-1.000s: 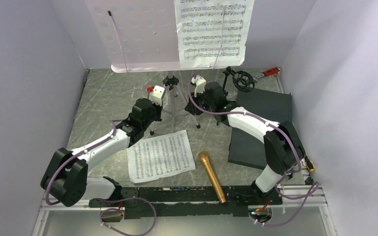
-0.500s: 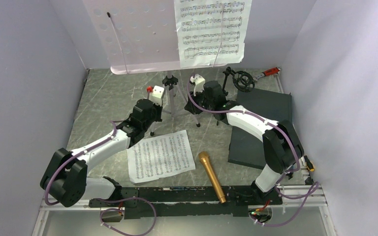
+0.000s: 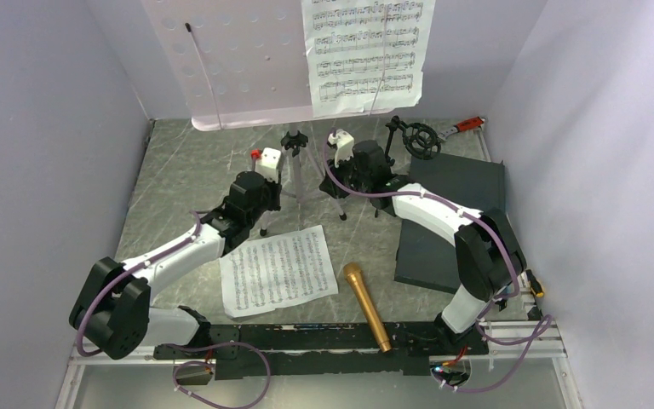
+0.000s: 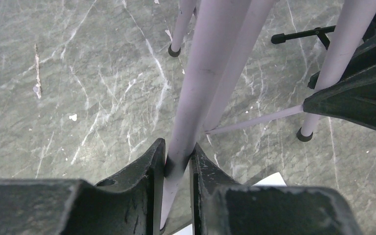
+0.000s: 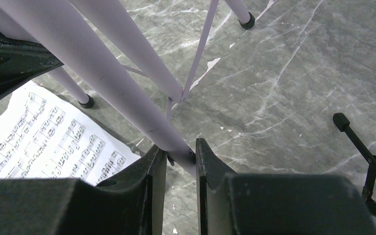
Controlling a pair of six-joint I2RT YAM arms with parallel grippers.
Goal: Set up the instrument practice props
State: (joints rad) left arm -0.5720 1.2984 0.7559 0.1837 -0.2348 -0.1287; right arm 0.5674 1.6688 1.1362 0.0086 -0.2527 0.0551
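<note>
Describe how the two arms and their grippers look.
The left arm and right arm have white shells, black joints and loose purple cables. The left gripper and right gripper have scuffed, matte-black, tapered fingers.

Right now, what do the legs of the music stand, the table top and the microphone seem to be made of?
The music stand legs look like painted metal tubing, matte pale lilac: smooth, straight, with black foot caps. The table top looks like grey stone with white veins, possibly a printed laminate. The microphone has a gold metallic finish; metal or coated plastic, I cannot tell.
</note>
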